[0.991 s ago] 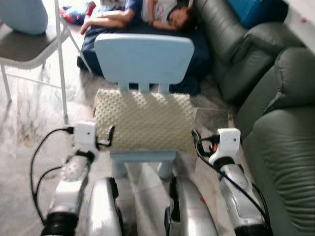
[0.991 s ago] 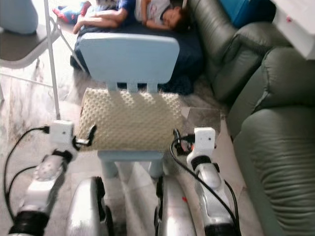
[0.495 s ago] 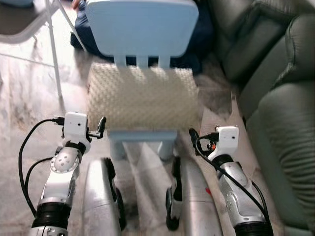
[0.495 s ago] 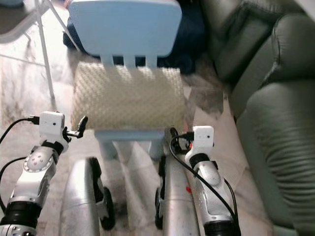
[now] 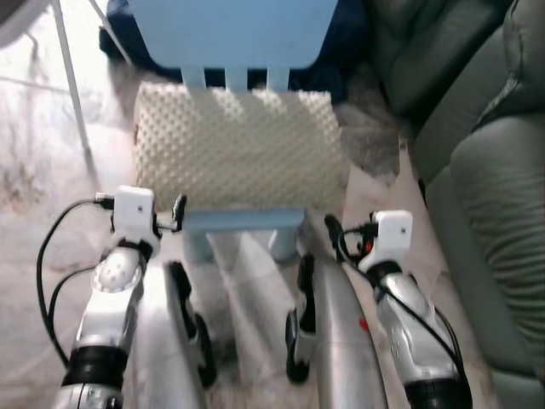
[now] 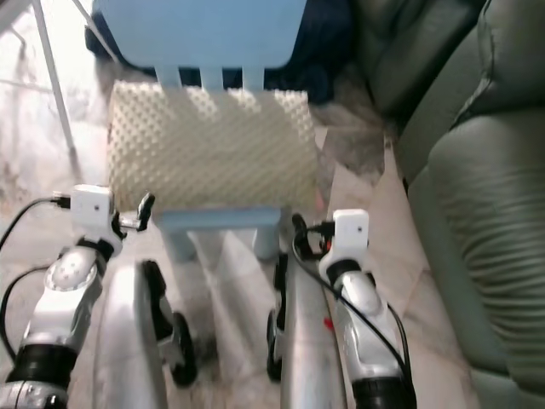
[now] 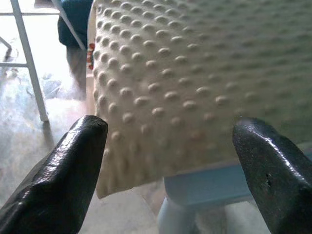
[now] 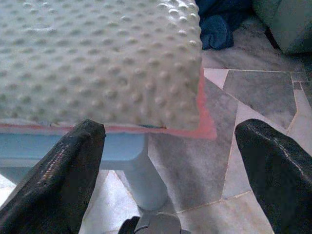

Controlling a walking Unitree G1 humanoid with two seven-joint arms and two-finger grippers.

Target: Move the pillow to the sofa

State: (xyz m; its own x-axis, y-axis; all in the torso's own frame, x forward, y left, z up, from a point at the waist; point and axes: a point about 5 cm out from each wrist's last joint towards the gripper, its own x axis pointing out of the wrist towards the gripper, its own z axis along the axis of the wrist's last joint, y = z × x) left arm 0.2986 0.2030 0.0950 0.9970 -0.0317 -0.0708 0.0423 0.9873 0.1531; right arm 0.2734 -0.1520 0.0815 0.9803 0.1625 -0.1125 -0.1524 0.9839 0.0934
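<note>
The pillow (image 5: 238,146), cream and covered in small bumps, lies flat on the seat of a light blue chair (image 5: 230,30), its back edge against the chair's slats and its front edge overhanging the seat. The sofa (image 5: 490,170), grey-green, stands to the robot's right, apart from the chair.

Both arms reach forward and slightly up from the bottom of the head views, forearms roughly parallel, one on each side of the chair. The left gripper (image 5: 179,209) sits just off the pillow's front left corner, near it but not touching. The right gripper (image 5: 334,230) sits just off the front right corner, a little lower, also clear of the pillow.

In the wrist views, the left fingers (image 7: 66,168) are spread wide with the pillow's edge between and beyond them, and the right fingers (image 8: 61,170) are likewise spread wide below the pillow's corner. Neither holds anything.
</note>
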